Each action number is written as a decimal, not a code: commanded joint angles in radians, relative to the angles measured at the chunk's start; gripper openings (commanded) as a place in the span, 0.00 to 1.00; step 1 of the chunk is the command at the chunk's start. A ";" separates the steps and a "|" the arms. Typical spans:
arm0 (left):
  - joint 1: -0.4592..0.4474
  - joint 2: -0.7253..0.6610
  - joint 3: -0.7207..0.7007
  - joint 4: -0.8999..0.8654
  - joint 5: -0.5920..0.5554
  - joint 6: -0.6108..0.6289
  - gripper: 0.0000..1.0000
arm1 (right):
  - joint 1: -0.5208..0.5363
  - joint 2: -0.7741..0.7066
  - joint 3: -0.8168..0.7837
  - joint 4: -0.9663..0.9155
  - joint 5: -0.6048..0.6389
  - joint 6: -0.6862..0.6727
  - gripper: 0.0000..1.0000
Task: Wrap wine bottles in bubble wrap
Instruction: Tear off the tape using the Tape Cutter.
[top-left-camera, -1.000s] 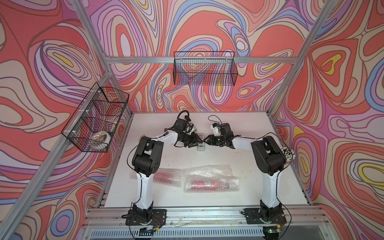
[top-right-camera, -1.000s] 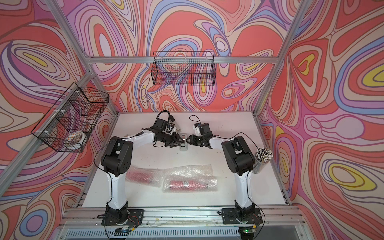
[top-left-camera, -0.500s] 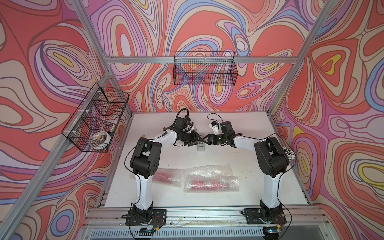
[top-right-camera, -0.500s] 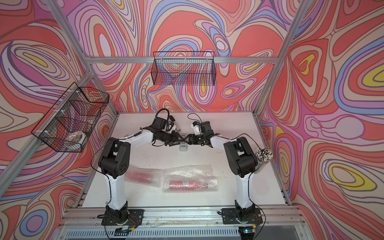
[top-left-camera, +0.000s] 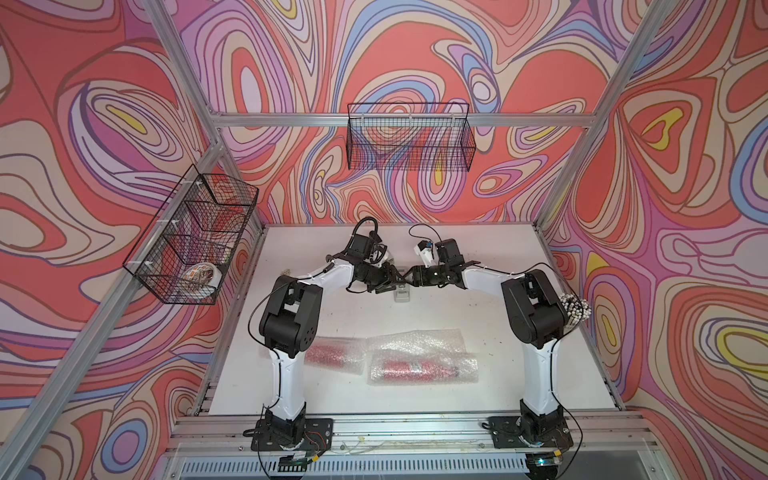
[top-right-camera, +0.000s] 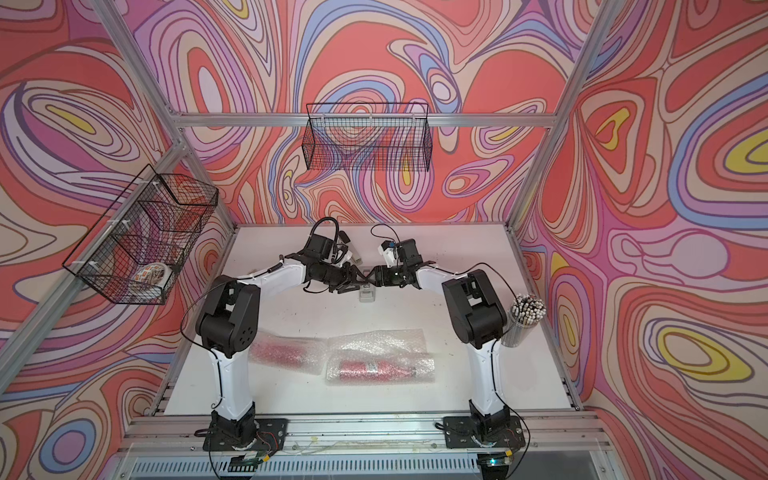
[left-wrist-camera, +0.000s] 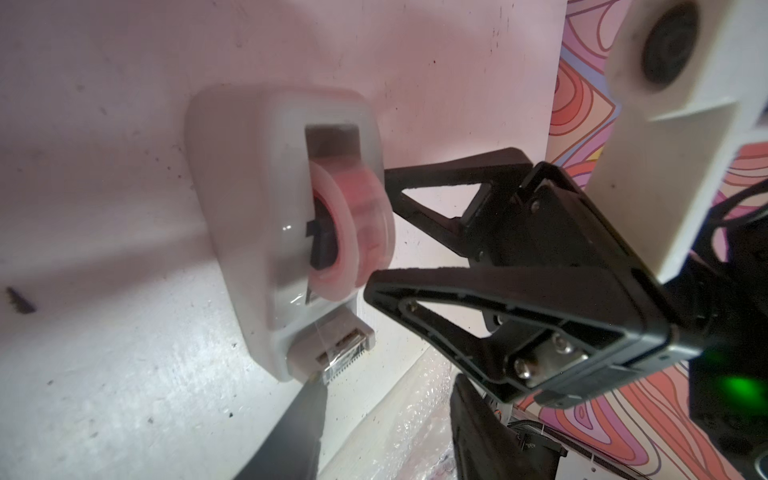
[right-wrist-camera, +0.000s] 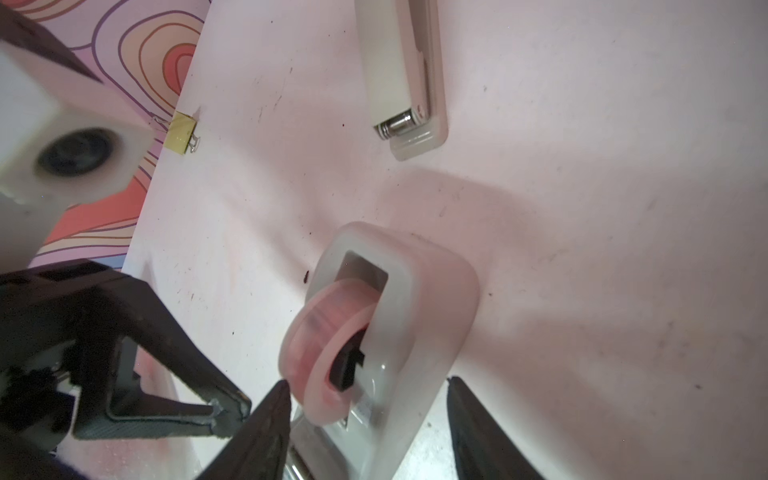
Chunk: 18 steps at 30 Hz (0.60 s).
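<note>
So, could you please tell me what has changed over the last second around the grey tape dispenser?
The right gripper moved in toward the left gripper, so their tips now nearly meet above the grey plastic tape dispenser. Neither visibly took or released anything. The two bubble-wrapped red bottles and the dispenser stayed put.

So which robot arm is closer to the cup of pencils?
Right. The right arm has its elbow just beside the cup of pencils. The left arm stands on the opposite side of the workspace, well away from it.
</note>
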 joint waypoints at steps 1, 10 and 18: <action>0.009 -0.033 -0.002 -0.027 0.017 0.019 0.50 | -0.005 0.042 0.025 -0.035 0.054 -0.014 0.60; 0.009 -0.016 0.001 -0.013 0.036 0.013 0.49 | -0.007 0.064 0.043 -0.035 0.074 0.015 0.60; 0.008 0.001 0.000 0.012 0.047 -0.005 0.47 | -0.007 0.072 0.036 -0.010 0.070 0.045 0.60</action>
